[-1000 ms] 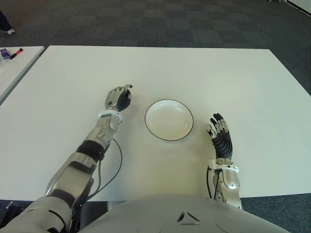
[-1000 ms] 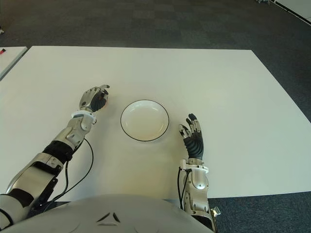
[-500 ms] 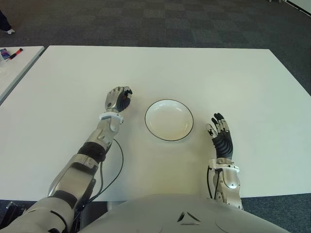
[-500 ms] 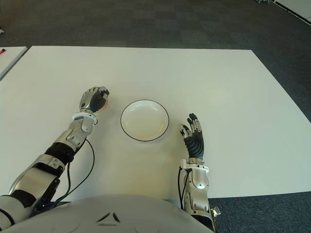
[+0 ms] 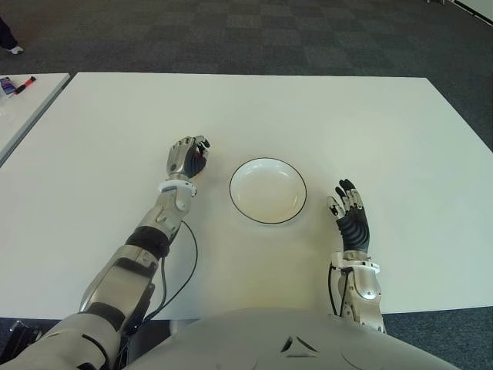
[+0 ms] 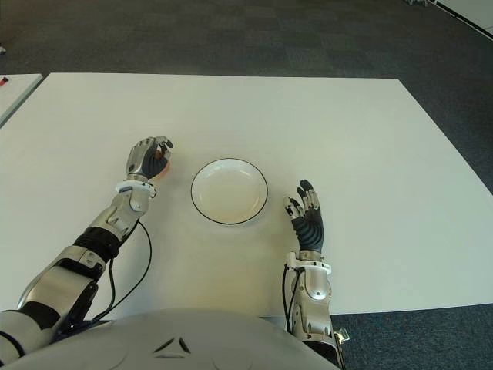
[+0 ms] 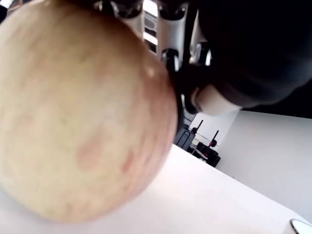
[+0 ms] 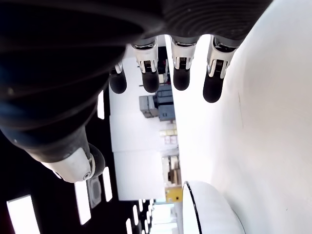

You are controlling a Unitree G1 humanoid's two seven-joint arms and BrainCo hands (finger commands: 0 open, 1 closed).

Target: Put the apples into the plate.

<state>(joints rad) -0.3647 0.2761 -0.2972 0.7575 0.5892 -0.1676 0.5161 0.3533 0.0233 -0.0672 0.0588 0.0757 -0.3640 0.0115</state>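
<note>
A white plate [image 5: 267,190] with a dark rim sits on the white table [image 5: 308,116], with nothing in it. Just left of the plate my left hand [image 5: 188,157] is curled over a yellowish, red-flecked apple [image 7: 78,117], which fills the left wrist view; only a sliver of the apple [image 6: 162,162] shows under the fingers in the eye views. My right hand [image 5: 348,216] shows to the right of the plate, fingers spread and holding nothing; the right wrist view shows its fingertips [image 8: 180,80] apart and the plate's rim [image 8: 195,209] nearby.
A second white table [image 5: 23,108] stands at the far left with small items [image 5: 17,85] on it. Dark carpet [image 5: 254,35] lies beyond the table's far edge. A black cable [image 5: 181,266] hangs by my left forearm.
My left hand's fingers have curled down from spread to closed around the apple. The right hand has not moved.
</note>
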